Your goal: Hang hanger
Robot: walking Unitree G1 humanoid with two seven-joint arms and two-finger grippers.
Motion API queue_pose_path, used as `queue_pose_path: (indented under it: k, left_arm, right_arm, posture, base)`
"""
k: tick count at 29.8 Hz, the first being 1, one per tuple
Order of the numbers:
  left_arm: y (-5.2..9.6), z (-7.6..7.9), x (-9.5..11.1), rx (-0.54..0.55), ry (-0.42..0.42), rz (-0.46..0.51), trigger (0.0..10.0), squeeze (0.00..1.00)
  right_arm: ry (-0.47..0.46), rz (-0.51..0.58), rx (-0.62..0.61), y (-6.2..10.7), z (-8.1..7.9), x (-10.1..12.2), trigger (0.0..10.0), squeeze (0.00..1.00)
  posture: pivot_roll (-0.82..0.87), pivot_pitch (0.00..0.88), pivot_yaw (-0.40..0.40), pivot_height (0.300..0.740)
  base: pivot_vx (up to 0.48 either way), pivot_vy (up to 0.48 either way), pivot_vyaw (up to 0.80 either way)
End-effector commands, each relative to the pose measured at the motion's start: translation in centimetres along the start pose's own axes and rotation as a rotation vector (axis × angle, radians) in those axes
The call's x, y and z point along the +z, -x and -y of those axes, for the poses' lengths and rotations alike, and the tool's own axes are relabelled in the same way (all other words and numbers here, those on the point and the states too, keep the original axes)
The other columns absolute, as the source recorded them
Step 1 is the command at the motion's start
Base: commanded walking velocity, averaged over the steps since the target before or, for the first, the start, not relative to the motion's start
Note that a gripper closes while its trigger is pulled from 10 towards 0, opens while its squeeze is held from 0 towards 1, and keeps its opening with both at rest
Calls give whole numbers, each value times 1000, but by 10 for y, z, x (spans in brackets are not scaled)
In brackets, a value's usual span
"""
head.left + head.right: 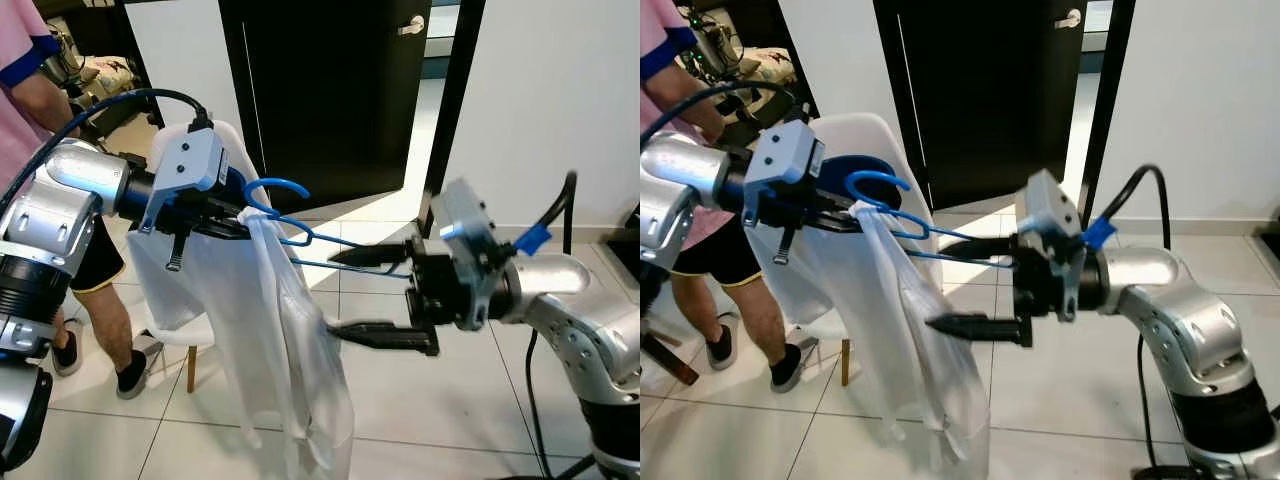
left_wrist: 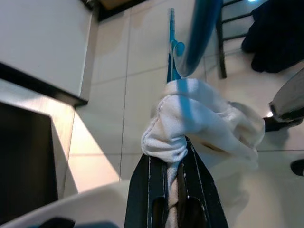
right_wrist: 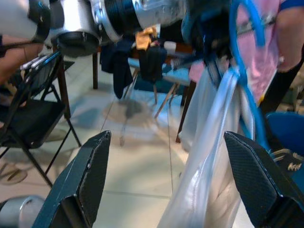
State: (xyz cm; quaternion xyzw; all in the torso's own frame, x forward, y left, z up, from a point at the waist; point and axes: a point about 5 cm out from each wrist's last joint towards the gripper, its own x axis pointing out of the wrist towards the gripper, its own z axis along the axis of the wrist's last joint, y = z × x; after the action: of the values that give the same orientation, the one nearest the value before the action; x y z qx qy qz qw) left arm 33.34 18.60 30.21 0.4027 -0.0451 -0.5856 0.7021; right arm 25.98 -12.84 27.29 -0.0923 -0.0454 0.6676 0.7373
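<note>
The robot stood on a pale tiled floor (image 1: 420, 400) facing a dark door (image 1: 330, 90), both arms raised in front of it. Its left gripper (image 1: 232, 222) was up at the left, fingers closed tight on a bunched fold of a white garment (image 1: 290, 350) just below the hook of a blue hanger (image 1: 285, 215); the garment hung down from there in a long drape toward the floor. The left wrist view made the pinch plain: the two black fingers (image 2: 142, 190) met with the white cloth squeezed between them, and the blue hook curved away just beyond. The hanger's thin blue wire ran out to the right toward the right gripper (image 1: 385, 295), which was held level at mid-height with its fingers spread wide, one above and one below, holding nothing. The upper finger lay near the wire, though I could not tell whether it touched. From the right wrist view the two fingers (image 3: 80, 180) stood well apart with the garment and hanger hanging near the far one, and a black folding chair (image 3: 28, 118) showed beyond. Behind the garment stood a white chair (image 1: 865, 135), and at the far left a person (image 1: 40, 110) in a pink top and dark shorts stood beside it.
</note>
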Motion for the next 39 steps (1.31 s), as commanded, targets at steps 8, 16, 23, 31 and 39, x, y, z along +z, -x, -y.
queue_pose_path:
  k: [8, 16, 23, 31, 39]
  left_arm:
    - [-4, -6, 7, 58, -30, 56, 0, 0]
    - [-12, -8, 16, 63, -51, 127, 0, 0]
    - [-14, -7, 15, 51, -65, 130, 0, 0]
    - [-17, -5, 20, 47, -67, 161, 0, 0]
    - [-16, -7, 27, 41, -83, 183, 0, 0]
  right_arm:
    - [-50, -105, -10, -9, -4, -18, 10000, 0]
    - [-119, -100, -33, -31, -3, -31, 10000, 0]
    - [-126, -88, -111, -35, 8, -31, 10000, 0]
    - [-138, -91, -165, -35, 12, -34, 10000, 0]
    - [-147, -94, -153, -36, 9, -35, 10000, 0]
  posture:
    - [-85, 0, 73, 740]
    - [-84, 0, 74, 740]
    - [-83, 0, 76, 740]
    - [-84, 0, 77, 740]
    - [-82, 0, 79, 740]
  base:
    - [0, 0, 0]
    - [0, 0, 0]
    - [0, 0, 0]
    - [0, 0, 0]
    - [0, 0, 0]
